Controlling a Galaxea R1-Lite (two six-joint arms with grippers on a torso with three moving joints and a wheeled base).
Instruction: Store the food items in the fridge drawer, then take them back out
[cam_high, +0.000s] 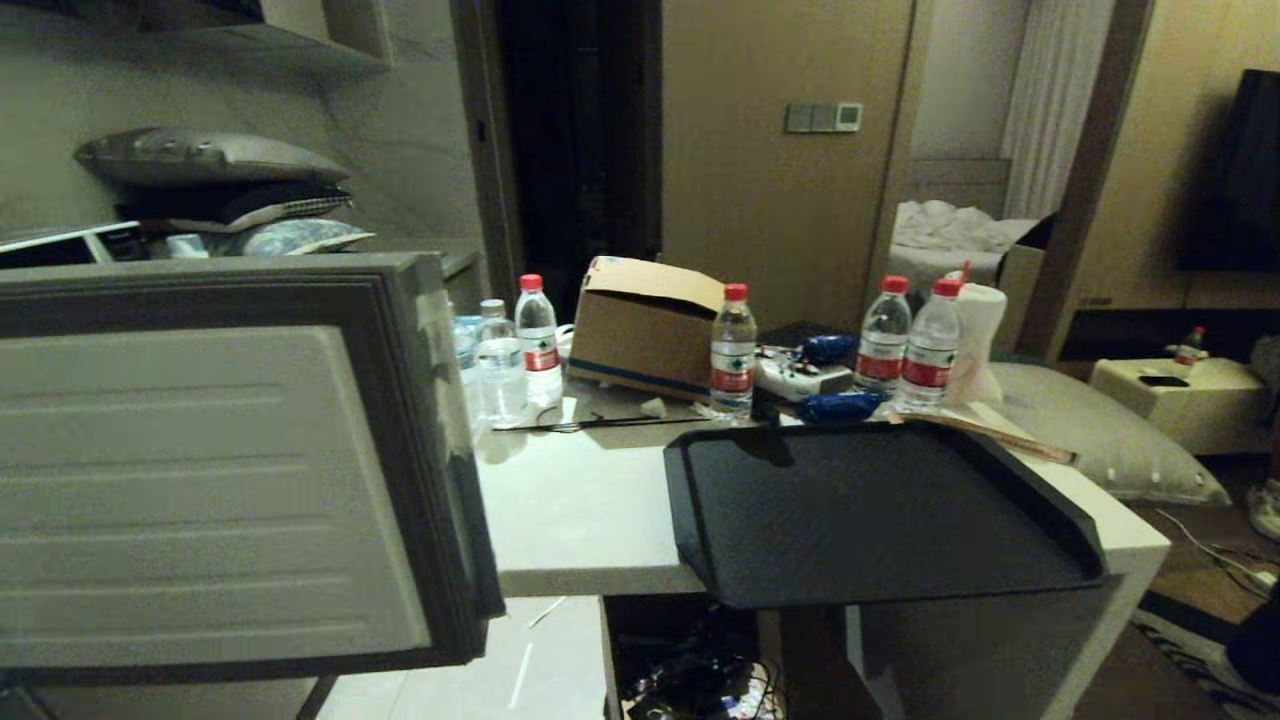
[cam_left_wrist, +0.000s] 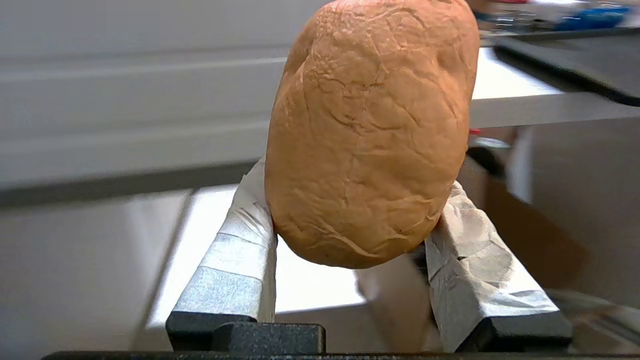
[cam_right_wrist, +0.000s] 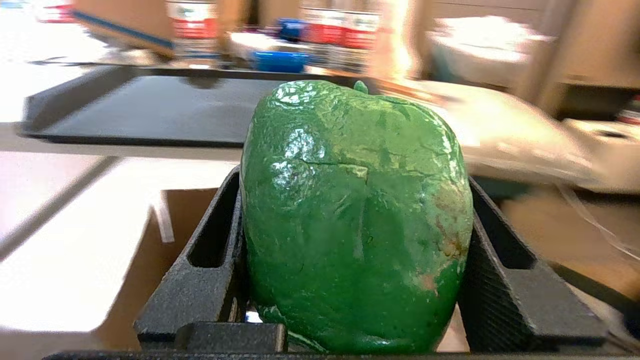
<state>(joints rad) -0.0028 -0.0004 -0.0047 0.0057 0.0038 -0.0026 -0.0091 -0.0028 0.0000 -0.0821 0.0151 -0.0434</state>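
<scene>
No legible text anywhere. The water bottles (cam_high: 733, 352), centre of the head view, carry red-and-white labels, lettering unreadable.

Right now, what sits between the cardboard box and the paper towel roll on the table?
In the head view: three water bottles, a white controller and blue packets lie between cardboard box and paper towel roll.

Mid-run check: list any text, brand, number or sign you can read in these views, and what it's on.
No text is legible in any view.
Water bottles: red labels with white print, too small to read.
Cardboard box: blue stripe only, no readable lettering.
Wall control panel: no readable marking.
Blue packets: print too small.
Tan-brown food item and green food item: no labels.
</scene>
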